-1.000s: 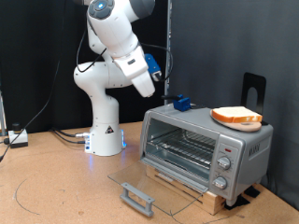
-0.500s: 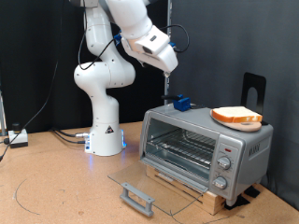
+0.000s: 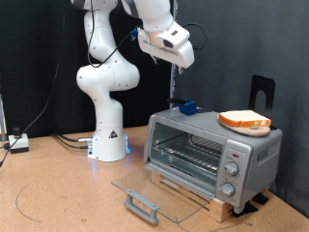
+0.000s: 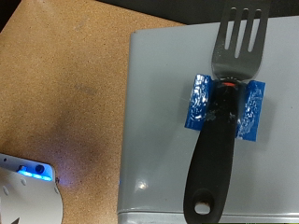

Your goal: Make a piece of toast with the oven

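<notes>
From where I stand, the white robot base (image 3: 108,116) sits at about nine o'clock of the scene, on the brown tabletop (image 3: 58,193), with cables trailing off toward a small box (image 3: 17,142) at the far left edge. The arm rises and bends over so that the gripper (image 3: 175,64) hangs high, around twelve o'clock, well above the oven (image 3: 212,153); its fingers are spread wide open, and nothing shows between them. Directly below it, on the oven's top near its rear left corner, a blue holder (image 3: 186,107) carries a black spatula (image 4: 220,103), which the wrist view shows lying flat across the grey lid, its slotted blade pointing away from the rounded handle end. The oven's glass door (image 3: 154,190) is dropped fully open at about six o'clock, its handle (image 3: 142,205) resting near the table, and the wire rack (image 3: 188,155) inside is bare. Over at three o'clock, on the right part of the oven's top, the piece of toast (image 3: 244,119) lies on a round wooden plate (image 3: 247,127), above the knobs (image 3: 231,176).
</notes>
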`<action>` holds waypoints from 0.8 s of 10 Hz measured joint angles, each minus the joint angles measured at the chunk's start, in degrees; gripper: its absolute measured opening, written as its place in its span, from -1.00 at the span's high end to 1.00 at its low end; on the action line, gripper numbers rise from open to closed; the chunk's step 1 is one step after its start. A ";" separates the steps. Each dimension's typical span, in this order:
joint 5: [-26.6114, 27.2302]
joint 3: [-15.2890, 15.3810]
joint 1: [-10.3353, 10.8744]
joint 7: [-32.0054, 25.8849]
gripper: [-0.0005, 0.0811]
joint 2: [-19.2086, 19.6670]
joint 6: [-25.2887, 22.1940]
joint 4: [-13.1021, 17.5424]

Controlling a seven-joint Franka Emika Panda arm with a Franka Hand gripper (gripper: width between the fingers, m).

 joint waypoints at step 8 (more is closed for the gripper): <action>5.82 5.55 -0.08 2.68 -0.99 -12.02 15.42 -14.87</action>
